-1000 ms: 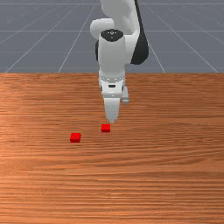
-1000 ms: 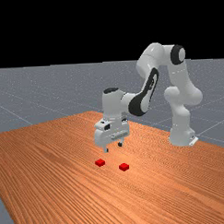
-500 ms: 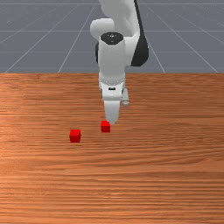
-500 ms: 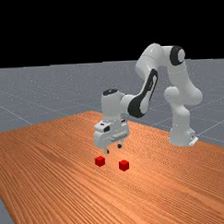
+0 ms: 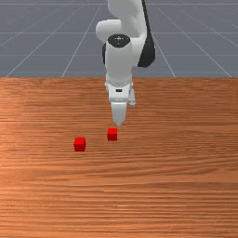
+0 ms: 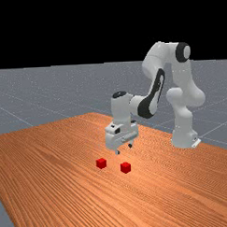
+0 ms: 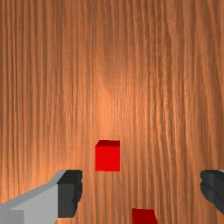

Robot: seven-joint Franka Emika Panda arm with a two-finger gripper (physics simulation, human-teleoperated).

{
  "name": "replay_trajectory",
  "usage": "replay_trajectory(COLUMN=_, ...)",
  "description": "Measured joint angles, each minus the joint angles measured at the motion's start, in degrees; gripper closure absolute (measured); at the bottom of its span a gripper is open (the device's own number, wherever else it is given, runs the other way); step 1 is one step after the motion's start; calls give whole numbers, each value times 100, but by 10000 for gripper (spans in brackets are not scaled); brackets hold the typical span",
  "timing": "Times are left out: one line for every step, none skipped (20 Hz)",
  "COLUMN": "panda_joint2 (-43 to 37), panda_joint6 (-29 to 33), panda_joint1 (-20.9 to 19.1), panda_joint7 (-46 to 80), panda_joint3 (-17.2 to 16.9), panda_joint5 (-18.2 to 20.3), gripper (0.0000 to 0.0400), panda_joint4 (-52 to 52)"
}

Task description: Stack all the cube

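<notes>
In the far view my gripper hangs above the table, its two fingertips apart with nothing held. It stands behind the cubes, on the side of the arm's base. Two red cubes rest apart on the wood. In the front view one cube is just in front of the hand, and the other cube lies farther to the left. In the wrist view the gripper is wide open; one whole cube shows beyond the fingers and part of a second cube shows at the picture's edge.
The orange-brown table stretches around both cubes. The arm's base stands at the far view's right, on the table's back part.
My hand has moved back toward the arm's base, to the far view's right. Both cubes show taller than in the oldest frames, at about the same spots on the table.
</notes>
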Motion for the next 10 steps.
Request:
replay_trajectory(panda_joint2=141, panda_joint6=54, panda_joint1=3, panda_joint7=0, panda_joint3=2, panda_joint5=-1, gripper=0, panda_joint4=72)
replay_trajectory(panda_joint2=340, panda_joint6=146, panda_joint1=4, panda_joint7=0, panda_joint3=2, panda_joint5=-1, gripper=0, panda_joint4=123)
replay_trajectory(panda_joint2=562, panda_joint6=240, panda_joint1=4, panda_joint7=0, panda_joint3=2, panda_joint5=-1, gripper=0, panda_joint4=189)
replay_trajectory(panda_joint2=780, panda_joint6=385, panda_joint1=4, panda_joint7=0, panda_joint3=2, panda_joint5=-1, gripper=0, panda_joint4=232)
replay_trajectory(panda_joint2=972, panda_joint6=536, panda_joint1=4, panda_joint7=0, panda_joint3=2, panda_joint5=-1, gripper=0, panda_joint4=255)
replay_trajectory(panda_joint2=1210, panda_joint6=594, panda_joint1=4, panda_joint7=0, panda_joint3=2, panda_joint5=-1, gripper=0, panda_joint4=365)
replay_trajectory(panda_joint2=1437, panda_joint6=786, panda_joint1=4, panda_joint7=0, panda_joint3=2, panda_joint5=-1, gripper=0, panda_joint4=415)
replay_trajectory(panda_joint2=1675, panda_joint6=957, panda_joint1=4, panda_joint7=0, panda_joint3=2, panda_joint5=-1, gripper=0, panda_joint4=482)
replay_trajectory(panda_joint2=1907, panda_joint6=1113, panda_joint1=4, panda_joint7=-7, panda_joint3=1, panda_joint5=-9, gripper=38, panda_joint4=599)
replay_trajectory(panda_joint2=1978, panda_joint6=1396, panda_joint1=3, panda_joint7=-11, panda_joint3=0, panda_joint5=-12, gripper=107, panda_joint4=632)
